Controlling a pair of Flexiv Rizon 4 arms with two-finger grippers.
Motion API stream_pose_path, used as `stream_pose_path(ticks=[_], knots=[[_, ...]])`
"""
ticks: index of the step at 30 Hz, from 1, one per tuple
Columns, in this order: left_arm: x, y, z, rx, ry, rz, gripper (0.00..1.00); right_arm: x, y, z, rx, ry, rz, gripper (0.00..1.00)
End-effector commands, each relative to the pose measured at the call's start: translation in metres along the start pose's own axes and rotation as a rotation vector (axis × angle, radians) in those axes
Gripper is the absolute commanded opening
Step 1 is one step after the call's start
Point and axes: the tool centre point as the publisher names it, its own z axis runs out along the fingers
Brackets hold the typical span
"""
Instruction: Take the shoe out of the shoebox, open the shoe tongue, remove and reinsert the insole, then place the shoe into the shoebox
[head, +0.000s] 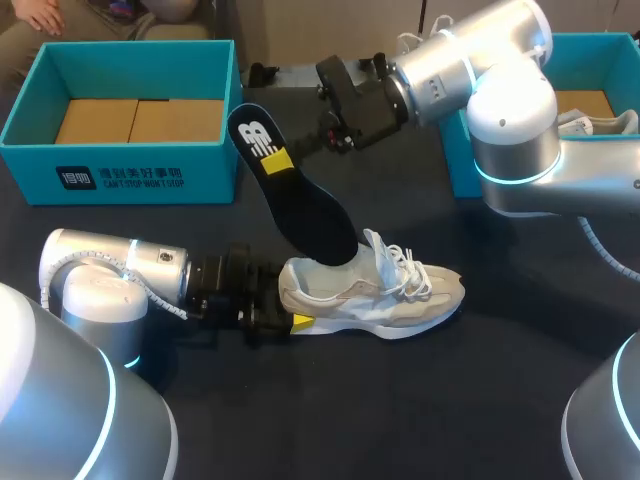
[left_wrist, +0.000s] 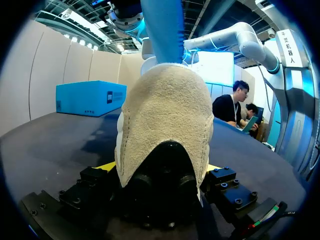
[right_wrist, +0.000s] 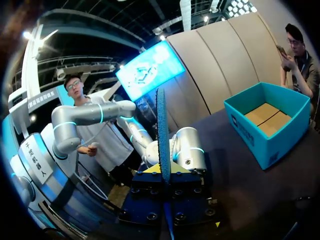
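A beige and white sneaker (head: 400, 300) lies on its sole mid-table, heel to the left. My left gripper (head: 290, 305) is shut on the heel from both sides; in the left wrist view the heel (left_wrist: 167, 110) fills the gap between the fingers. A dark blue insole (head: 310, 215) slants up above the shoe's mouth, its toe end just out of it. My right gripper (head: 283, 158) is shut on the insole's raised heel end. The right wrist view shows the insole (right_wrist: 162, 125) edge-on between the yellow tips of that gripper (right_wrist: 164, 170). The insole (left_wrist: 162, 30) rises above the heel.
An open teal shoebox (head: 120, 175) with a cardboard floor stands at the back left, also in the right wrist view (right_wrist: 265, 135). A second teal box (head: 590, 60) at the back right holds a white shoe. My right arm (head: 510, 110) spans in front of it.
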Motion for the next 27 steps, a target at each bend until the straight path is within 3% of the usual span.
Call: stream_pose_path(ticks=[1, 11, 18, 27], knots=[[0.0, 0.001, -0.001, -0.002, 0.001, -0.001, 0.0, 0.012, 0.01, -0.022, -0.007, -0.008, 0.026, 0.0], [0.0, 0.001, -0.001, -0.002, 0.001, -0.001, 0.0, 0.034, 0.054, -0.06, -0.132, -0.006, 0.109, 0.0], [0.0, 0.001, -0.001, -0.002, 0.001, -0.001, 0.0, 0.05, 0.085, -0.064, -0.241, 0.02, 0.169, 0.0], [0.0, 0.001, -0.001, -0.002, 0.001, -0.001, 0.0, 0.076, 0.106, -0.069, -0.284, 0.01, 0.227, 0.0]])
